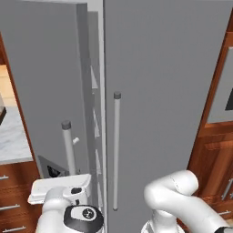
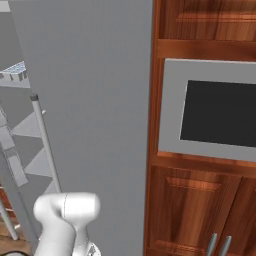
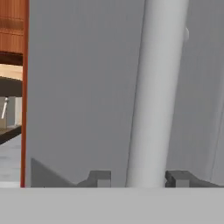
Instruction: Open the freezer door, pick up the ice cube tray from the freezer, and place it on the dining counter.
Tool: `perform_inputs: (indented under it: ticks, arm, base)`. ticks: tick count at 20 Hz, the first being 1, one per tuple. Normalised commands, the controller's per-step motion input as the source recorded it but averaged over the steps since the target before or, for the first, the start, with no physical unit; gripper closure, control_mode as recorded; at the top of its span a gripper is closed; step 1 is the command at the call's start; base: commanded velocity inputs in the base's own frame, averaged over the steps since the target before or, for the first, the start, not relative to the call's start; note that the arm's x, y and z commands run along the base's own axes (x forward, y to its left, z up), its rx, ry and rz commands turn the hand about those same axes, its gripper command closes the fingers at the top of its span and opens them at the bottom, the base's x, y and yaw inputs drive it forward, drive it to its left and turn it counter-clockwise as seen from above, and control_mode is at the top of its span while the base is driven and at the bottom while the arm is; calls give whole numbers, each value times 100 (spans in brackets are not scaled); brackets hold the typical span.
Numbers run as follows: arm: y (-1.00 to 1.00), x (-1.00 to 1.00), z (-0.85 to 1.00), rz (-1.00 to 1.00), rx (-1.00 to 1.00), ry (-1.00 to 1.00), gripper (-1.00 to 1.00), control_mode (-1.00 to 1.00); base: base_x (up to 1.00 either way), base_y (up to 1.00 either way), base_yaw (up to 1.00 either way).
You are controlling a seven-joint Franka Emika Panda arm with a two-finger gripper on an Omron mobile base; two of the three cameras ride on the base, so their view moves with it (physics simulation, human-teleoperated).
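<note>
- The freezer door (image 1: 45,82) stands partly swung out on the left, its edge apart from the wider grey fridge door (image 1: 164,91) beside it.
- Through the gap, pale grey freezer shelves (image 1: 95,123) show one above another.
- In the hand view the gripper (image 3: 139,178) sits at the door's bar handle (image 3: 157,92); the two fingertips (image 3: 99,178) stand on either side of the bar with a little space, so the jaws are released around it, not clamped.
- The ice cube tray (image 2: 15,71) lies on an upper shelf inside the freezer (image 2: 15,130), seen at the left edge of the right base view.
- The half-open door and its handle stand between the arm and the shelves.
- A marble worktop (image 1: 11,136) lies left of the door; a built-in oven (image 2: 215,112) in reddish wood cabinets (image 2: 200,210) sits right of the fridge.
</note>
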Motion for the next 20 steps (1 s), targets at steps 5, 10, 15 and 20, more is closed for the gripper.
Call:
perform_inputs:
  ticks: [5,10,15,20]
  arm:
    - [73,-54,0,7,-5,0,100,-100]
    - [55,-49,0,9,-2,0,100,-100]
    - [11,-43,0,6,0,0,-100,-100]
    - [-59,-63,13,0,3,0,-100,-100]
  base:
    - [0,0,0]
    - [0,0,0]
    - [0,0,0]
    - [0,0,0]
